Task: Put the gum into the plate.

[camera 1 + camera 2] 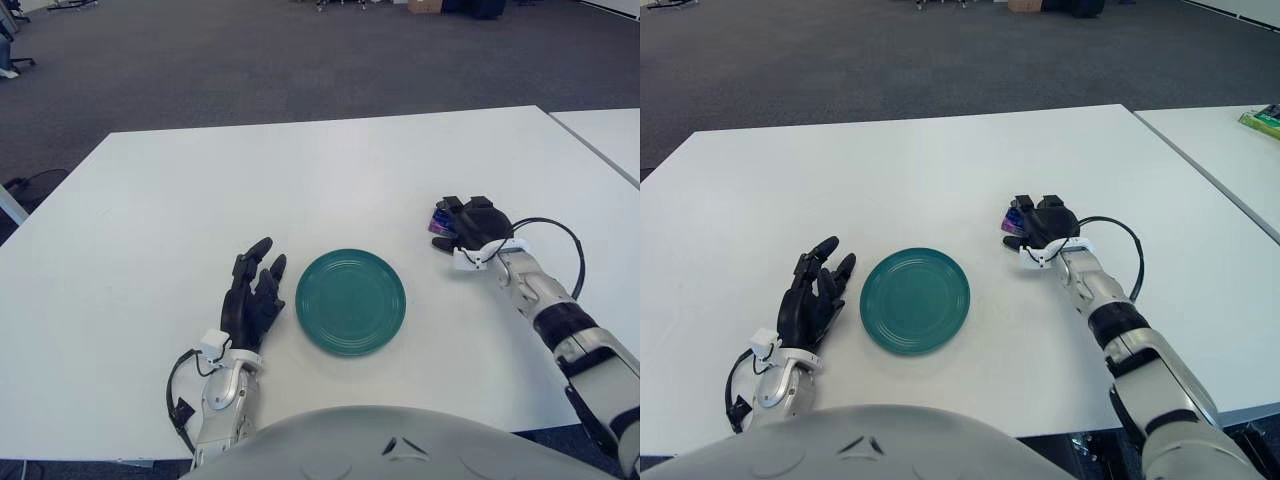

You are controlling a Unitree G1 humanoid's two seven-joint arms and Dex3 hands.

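A round green plate [351, 301] lies on the white table [200, 190] near its front edge. To the right of the plate, my right hand [462, 226] has its black fingers curled over a small purple gum pack [441, 221], low over the table; only the pack's left end shows past the fingers. It also shows in the right eye view [1015, 220]. My left hand [253, 291] shows just left of the plate with its fingers stretched out and holding nothing.
A second white table [605, 135] stands close on the right, with a narrow gap between the two. A green object [1262, 120] lies on it at the far right. Dark carpet lies beyond the table's far edge.
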